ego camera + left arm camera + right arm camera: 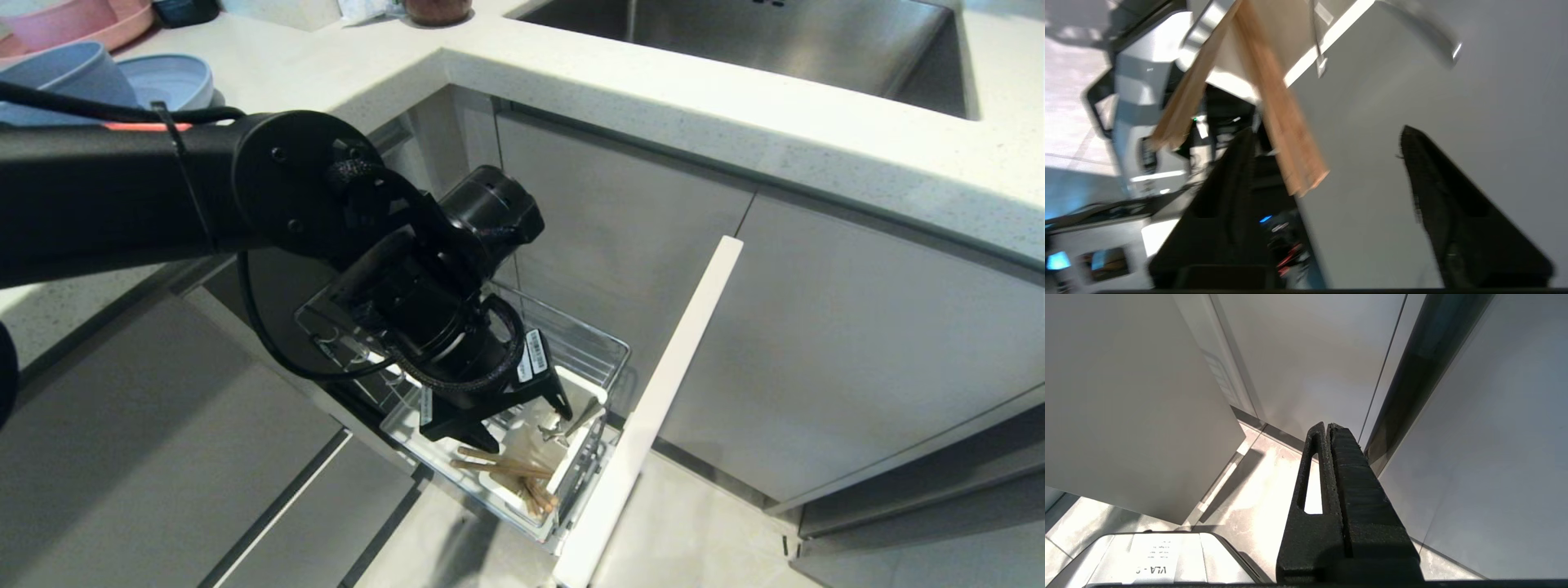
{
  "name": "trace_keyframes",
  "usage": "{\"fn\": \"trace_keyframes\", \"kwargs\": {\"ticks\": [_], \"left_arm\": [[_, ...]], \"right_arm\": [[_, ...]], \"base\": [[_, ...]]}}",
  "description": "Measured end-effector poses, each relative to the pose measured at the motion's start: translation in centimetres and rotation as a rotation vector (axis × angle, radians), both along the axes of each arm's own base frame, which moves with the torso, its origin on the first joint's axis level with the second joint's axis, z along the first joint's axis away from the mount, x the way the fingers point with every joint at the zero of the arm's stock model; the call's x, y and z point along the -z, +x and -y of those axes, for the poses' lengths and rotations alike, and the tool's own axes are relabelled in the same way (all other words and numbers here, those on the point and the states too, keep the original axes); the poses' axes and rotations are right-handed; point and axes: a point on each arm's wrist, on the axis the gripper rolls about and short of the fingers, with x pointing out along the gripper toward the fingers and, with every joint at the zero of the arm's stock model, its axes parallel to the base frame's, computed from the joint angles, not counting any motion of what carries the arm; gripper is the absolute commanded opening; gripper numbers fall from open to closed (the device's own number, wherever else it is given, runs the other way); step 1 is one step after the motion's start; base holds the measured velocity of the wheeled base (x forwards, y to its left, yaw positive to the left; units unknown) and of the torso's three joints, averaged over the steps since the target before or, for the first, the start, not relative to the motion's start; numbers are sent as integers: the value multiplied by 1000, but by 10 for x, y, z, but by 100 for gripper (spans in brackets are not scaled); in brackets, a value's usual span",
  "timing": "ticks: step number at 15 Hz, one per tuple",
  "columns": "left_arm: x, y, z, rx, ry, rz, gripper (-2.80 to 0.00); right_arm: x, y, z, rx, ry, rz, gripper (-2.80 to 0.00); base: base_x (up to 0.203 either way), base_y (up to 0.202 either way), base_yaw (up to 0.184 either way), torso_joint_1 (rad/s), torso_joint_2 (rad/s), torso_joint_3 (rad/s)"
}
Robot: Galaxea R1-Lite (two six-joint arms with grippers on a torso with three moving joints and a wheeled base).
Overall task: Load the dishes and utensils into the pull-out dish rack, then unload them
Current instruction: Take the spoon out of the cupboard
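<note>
The pull-out dish rack (589, 347) stands drawn out of the cabinet, its pale front panel (665, 384) toward me. In its white caddy (571, 465) lean the wooden chopsticks (506, 471) and the silver spoon (563, 429). My left gripper (526, 420) hangs just above the caddy, open, with nothing pinched. In the left wrist view the chopsticks (1278, 106) end near one finger (1237, 175) of that gripper (1326, 130). The pale blue bowl (57, 75) and pale blue plate (169, 80) sit on the counter at the far left. My right gripper (1327, 425) is shut and parked low beside cabinet fronts.
A pink plate (82, 24) lies behind the blue dishes. The steel sink (759, 37) is set in the counter (735, 139) at the back right. Grey cabinet fronts (849, 351) flank the rack on both sides. Tiled floor (694, 539) lies before the panel.
</note>
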Motion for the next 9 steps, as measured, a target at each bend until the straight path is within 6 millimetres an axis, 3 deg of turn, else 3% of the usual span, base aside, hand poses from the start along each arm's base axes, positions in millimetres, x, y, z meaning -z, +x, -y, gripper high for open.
{"fn": "trace_keyframes", "kwargs": {"ticks": [9], "left_arm": [[25,18,17,-78,14,-11,0]], "right_arm": [[0,0,0,0,0,0,-280]], "base": [[0,0,0,0,0,0]]}}
